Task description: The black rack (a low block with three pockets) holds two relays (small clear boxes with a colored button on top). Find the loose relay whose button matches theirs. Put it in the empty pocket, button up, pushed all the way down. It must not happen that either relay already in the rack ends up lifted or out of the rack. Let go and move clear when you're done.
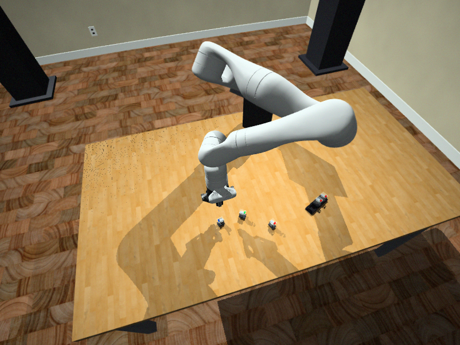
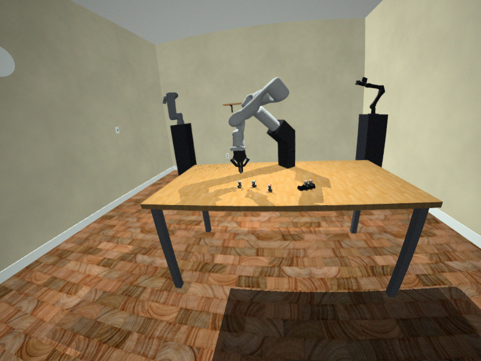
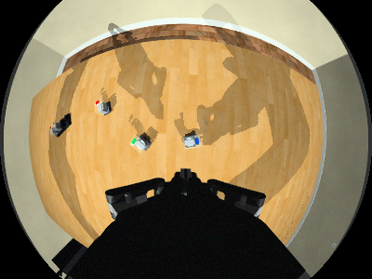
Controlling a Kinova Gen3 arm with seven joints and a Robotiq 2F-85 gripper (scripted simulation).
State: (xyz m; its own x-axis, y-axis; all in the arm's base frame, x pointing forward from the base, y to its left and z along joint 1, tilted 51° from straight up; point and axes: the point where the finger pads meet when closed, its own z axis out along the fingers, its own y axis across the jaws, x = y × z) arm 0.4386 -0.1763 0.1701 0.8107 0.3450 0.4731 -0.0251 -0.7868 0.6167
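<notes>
We are noting the gripper [image 1: 219,203] hanging above the table [image 1: 148,222] with its fingers pressed together on nothing, so it needs to be spreading them and travelling toward four o'clock to straddle the red-button relay [image 1: 272,223] squarely. We are counting one black rack [image 1: 316,204] at three o'clock carrying two red-button relays, and three loose relays: red, green [image 1: 242,214] and blue [image 1: 220,222].

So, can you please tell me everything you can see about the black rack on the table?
The black rack is a low, dark block lying flat on the wooden table, toward the right side, turned at an angle to the table edge. Two relays with red buttons stand in it at the farther end; the pocket at the nearer end looks empty. Nothing else touches it. The gripper is shut, empty, and well away to the left, above the loose relays.
</notes>
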